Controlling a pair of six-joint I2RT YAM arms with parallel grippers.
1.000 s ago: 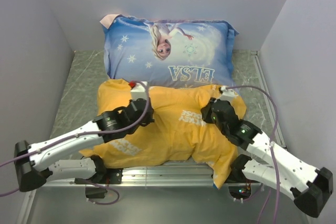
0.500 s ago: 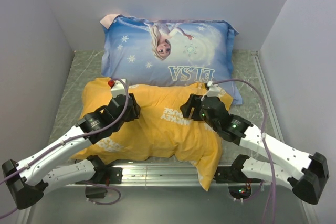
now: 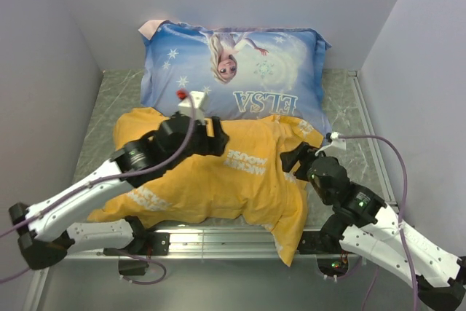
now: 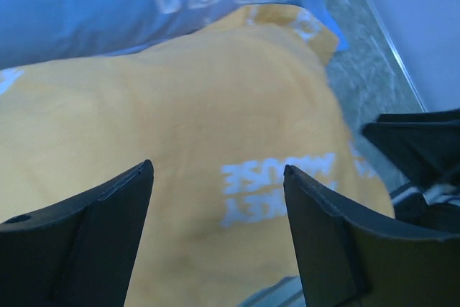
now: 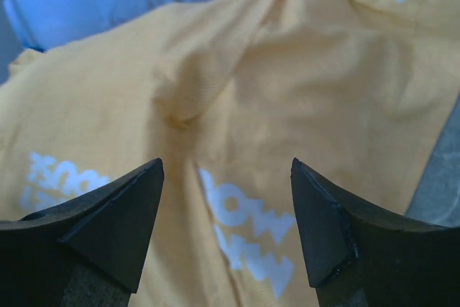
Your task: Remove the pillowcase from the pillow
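The pillowcase (image 3: 240, 180) is laid on the desk (image 3: 109, 107) directly against the blue Elsa pillow (image 3: 233, 71), on that pillow's long side facing the arm bases, and the two fabrics are seen touching along that edge. Its long axis is set parallel to the Elsa pillow's long axis, running from the left arm's side to the right arm's side. The white "MICKEY MOUSE" lettering (image 3: 251, 159) is turned the same way as the "ELSA" lettering, with the letter tops pointed away from the Elsa pillow. The case is rounded and full; the pillow itself is hidden inside the fabric. One loose yellow corner (image 3: 290, 242), the one farthest from the Elsa pillow on the right arm's side, is draped over the desk edge.

The left tool (image 3: 215, 138) is held just short of the Elsa pillow's near edge, over the case, released: in the left wrist view its fingers (image 4: 108, 228) are spread wide with only flat fabric seen between them. The right tool (image 3: 293, 158) is placed below the Elsa pillow's right near corner, likewise released, its fingers (image 5: 327, 221) spread over a raised fold of yellow cloth with nothing clamped.
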